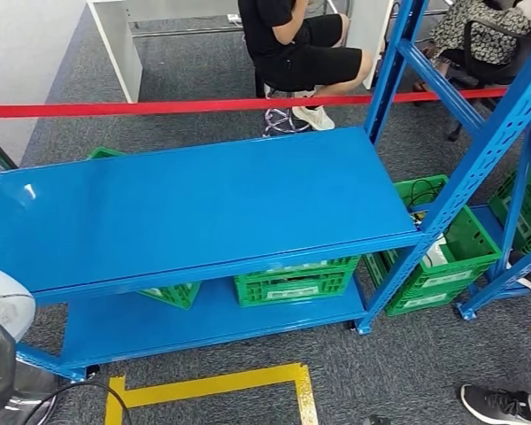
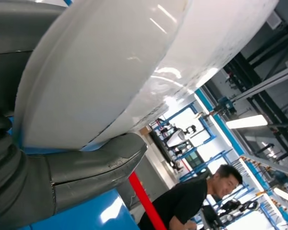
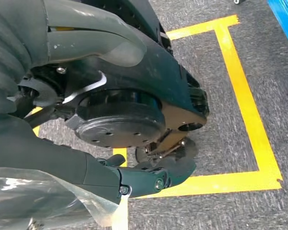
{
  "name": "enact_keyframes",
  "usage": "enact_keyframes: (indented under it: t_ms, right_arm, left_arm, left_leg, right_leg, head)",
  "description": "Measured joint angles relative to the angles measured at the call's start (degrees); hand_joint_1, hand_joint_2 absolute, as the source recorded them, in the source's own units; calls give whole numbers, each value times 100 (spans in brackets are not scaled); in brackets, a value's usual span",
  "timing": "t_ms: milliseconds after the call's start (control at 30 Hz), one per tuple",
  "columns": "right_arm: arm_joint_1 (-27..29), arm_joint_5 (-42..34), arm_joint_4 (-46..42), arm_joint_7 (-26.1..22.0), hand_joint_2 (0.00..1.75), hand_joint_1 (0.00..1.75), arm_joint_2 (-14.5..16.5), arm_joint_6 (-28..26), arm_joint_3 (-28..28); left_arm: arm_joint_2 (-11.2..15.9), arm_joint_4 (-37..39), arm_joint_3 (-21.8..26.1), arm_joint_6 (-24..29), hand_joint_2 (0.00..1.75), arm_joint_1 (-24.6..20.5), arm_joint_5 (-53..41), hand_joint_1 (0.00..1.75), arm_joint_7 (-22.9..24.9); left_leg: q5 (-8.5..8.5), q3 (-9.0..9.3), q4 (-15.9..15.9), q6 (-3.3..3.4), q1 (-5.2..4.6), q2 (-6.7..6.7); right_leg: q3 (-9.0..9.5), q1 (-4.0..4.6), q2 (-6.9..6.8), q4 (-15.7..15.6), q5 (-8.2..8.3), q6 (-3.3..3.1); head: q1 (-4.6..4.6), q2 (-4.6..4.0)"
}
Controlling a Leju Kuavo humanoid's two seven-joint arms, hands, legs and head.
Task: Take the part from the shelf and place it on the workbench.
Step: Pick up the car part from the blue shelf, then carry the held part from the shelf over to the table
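Blue shelf (image 1: 203, 208) spans the centre, top board bare; green crates (image 1: 295, 283) sit on its lower board at 6 o'clock, more crates (image 1: 450, 257) at 4 o'clock. Red tape (image 1: 182, 108) crosses at 12 o'clock before a seated person (image 1: 303, 49). White part (image 1: 3, 305) at 8 o'clock; yellow floor marking (image 1: 212, 387) at 6 o'clock.

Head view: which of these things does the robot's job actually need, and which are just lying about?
For the job: white part, held by the left robot hand; blue workbench, probably where it goes.
Lying about: green crates; red barrier tape; yellow floor tape; seated person.
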Motion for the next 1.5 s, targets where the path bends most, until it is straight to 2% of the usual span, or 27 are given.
enact_keyframes:
  t_ms: [67, 133, 167, 200, 233, 300, 367, 433, 500, 533, 600, 667, 700, 733, 800, 867, 933, 1000, 1033, 1100, 1167, 1200, 1267, 1333, 1400, 1433, 1500]
  right_arm:
    - [-57, 11, 102, -23, 175, 0, 0, 50, -71]
    - [-118, 18, 192, -27, 175, 0, -1, 84, -136]
    - [-149, 18, 233, -27, 175, 0, -1, 98, -165]
    - [-174, 18, 269, -28, 175, 0, -1, 111, -189]
    - [-190, 18, 299, -29, 175, 0, -1, 122, -207]
    - [-212, 15, 333, -30, 175, 0, -1, 128, -231]
    - [-238, -6, 355, -28, 175, 0, -1, 128, -257]
    - [-257, -51, 370, -21, 175, 0, -1, 135, -282]
    - [-247, -83, 376, 2, 175, 0, 2, 173, -299]
    - [-236, -86, 377, 24, 175, 0, 4, 203, -306]
    - [-209, -53, 372, 91, 175, 0, 8, 279, -313]
    - [-171, 26, 353, 161, 175, 0, 8, 341, -316]
    - [-156, 80, 341, 184, 175, 0, 8, 364, -317]
    - [-149, 135, 333, 186, 175, 0, 8, 393, -320]
    - [-155, 257, 328, 137, 175, 0, 8, 473, -324]
    - [-179, 397, 329, 37, 175, 0, 8, 594, -330]
    - [-220, 525, 336, -64, 175, 0, 8, 730, -338]
    - [-266, 614, 364, -143, 175, 0, 8, 836, -366]
    - [-286, 646, 384, -176, 175, 0, 8, 865, -387]
    - [-321, 705, 433, -249, 175, 0, 8, 922, -432]
    - [-366, 733, 477, -300, 175, 0, 8, 960, -464]
    - [-388, 734, 498, -314, 175, 0, 8, 968, -474]
    - [-421, 733, 539, -327, 175, 0, 8, 977, -483]
    - [-459, 727, 586, -336, 175, 0, 8, 994, -499]
    - [-504, 714, 623, -341, 175, 0, 8, 1020, -526]
    - [-518, 709, 643, -338, 175, 0, 8, 1034, -539]
    - [-516, 712, 688, -307, 175, 0, 9, 1066, -556]
  left_arm:
    - [-27, -9, 31, -30, 175, -8, 23, 175, -1]
    - [-50, -11, 48, -53, 175, -16, 33, 175, 2]
    - [-61, -11, 52, -59, 175, -21, 36, 175, 3]
    - [-69, -11, 54, -63, 175, -29, 38, 175, 4]
    - [-75, -11, 54, -66, 175, -36, 39, 175, 5]
    - [-86, -11, 55, -73, 175, -44, 40, 175, 5]
    - [-97, -11, 56, -79, 175, -54, 38, 175, 7]
    - [-105, -11, 52, -85, 175, -74, 27, 175, 20]
    - [-111, -11, 47, -74, 175, -85, 20, 175, 40]
    - [-114, -10, 46, -61, 175, -86, 20, 175, 49]
    - [-117, -9, 44, -19, 175, -82, 40, 175, 71]
    - [-117, -8, 46, 24, 175, -58, 104, 175, 88]
    - [-115, -7, 52, 40, 175, -33, 149, 175, 90]
    - [-112, -7, 66, 51, 175, -1, 191, 175, 86]
    - [-107, -8, 113, 37, 175, 69, 268, 175, 64]
    - [-109, -10, 182, -25, 175, 122, 313, 175, 37]
    - [-114, -14, 248, -96, 175, 158, 324, 175, 25]
    - [-127, -16, 307, -143, 175, 183, 320, 175, 22]
    - [-139, -16, 326, -156, 175, 190, 313, 175, 22]
    - [-161, -16, 355, -183, 175, 193, 293, 175, 22]
    - [-176, -16, 372, -200, 175, 196, 280, 175, 22]
    - [-182, -16, 378, -205, 175, 196, 279, 175, 22]
    - [-188, -16, 388, -217, 175, 196, 278, 175, 23]
    - [-194, -16, 407, -243, 175, 196, 264, 175, 39]
    - [-199, -22, 440, -267, 175, 196, 223, 175, 70]
    - [-200, -28, 457, -274, 175, 196, 204, 175, 86]
    - [-202, -45, 485, -280, 175, 204, 191, 175, 112]
  left_leg:
    - [140, -121, -35, 64, 21, 24]
    - [256, -283, -18, 98, 2, 37]
    - [315, -367, -6, 101, -10, 42]
    - [372, -453, 11, 102, -21, 47]
    - [422, -538, 36, 100, -32, 49]
    - [492, -687, 108, 87, -49, 50]
    - [548, -788, 185, 50, -66, 50]
    - [622, -845, 218, -10, -66, 54]
    - [628, -897, 249, -72, -53, 44]
    - [500, -942, 338, -103, -47, 35]
    - [-29, -1080, 813, -171, -14, 21]
    - [-489, -1180, 1510, -237, 36, 21]
    - [-530, -1165, 1740, -266, 63, 21]
    - [-419, -1065, 1769, -290, 88, 22]
    - [-57, -610, 1224, -331, 138, 21]
    - [17, -99, 414, -337, 143, 7]
    - [-84, 59, 55, -284, 113, -13]
    - [-38, -35, 44, -163, 103, -4]
    - [13, -94, 51, -88, 100, 10]
    - [139, -235, 46, 34, 88, 36]
    - [274, -409, 58, 83, 46, 40]
    - [344, -507, 70, 95, 21, 42]
    - [469, -702, 106, 108, -30, 45]
    - [577, -854, 138, 107, -73, 40]
    - [685, -932, 158, 79, -106, 41]
    - [743, -960, 160, 56, -108, 45]
    - [833, -1024, 167, 2, -92, 44]
  right_leg:
    - [-125, 2, 10, 324, -410, 51]
    - [-284, 5, 9, 1011, -941, 81]
    - [-317, 5, 8, 1322, -1056, 88]
    - [-285, 6, 8, 1498, -1037, 89]
    - [-149, 8, 8, 1461, -898, 80]
    - [389, 17, 8, 800, -620, 30]
    - [944, 37, 10, -22, -636, -25]
    - [1102, 58, 14, -356, -720, -56]
    - [1014, 37, 2, -406, -655, -120]
    - [965, 22, -13, -421, -597, -164]
    - [836, 4, -43, -432, -472, -218]
    - [701, 3, -62, -415, -360, -218]
    - [633, 2, -69, -396, -305, -210]
    - [558, -3, -72, -365, -254, -196]
    - [395, -24, -69, -273, -178, -151]
    - [259, -25, -59, -174, -123, -85]
    - [177, -14, -52, -131, -39, -11]
    - [118, -26, -44, -124, 5, 67]
    - [73, -35, -38, -65, -100, 97]
    - [-87, -45, -22, 365, -605, 127]
    - [-269, -38, -13, 1113, -1102, 126]
    - [-291, -30, -11, 1410, -1168, 115]
    - [-70, -1, -10, 1453, -910, 54]
    - [524, 58, 0, 754, -631, -63]
    - [1138, 108, 4, -160, -699, -143]
    - [1291, 127, 4, -436, -768, -152]
    - [1285, 126, -8, -594, -745, -155]
  head:
    - [12, -1]
    - [25, 0]
    - [26, 0]
    - [26, 1]
    - [26, 1]
    - [26, 1]
    - [22, 1]
    - [20, 0]
    - [19, 0]
    - [10, 0]
    - [-18, 0]
    - [-37, -1]
    - [-37, -1]
    - [-37, -1]
    - [-38, -1]
    - [-38, -1]
    - [-37, 0]
    - [-35, -1]
    - [-28, -1]
    - [-8, -1]
    - [8, -1]
    - [11, -1]
    - [13, 0]
    - [12, 1]
    - [2, 1]
    - [-2, 1]
    - [-8, 0]
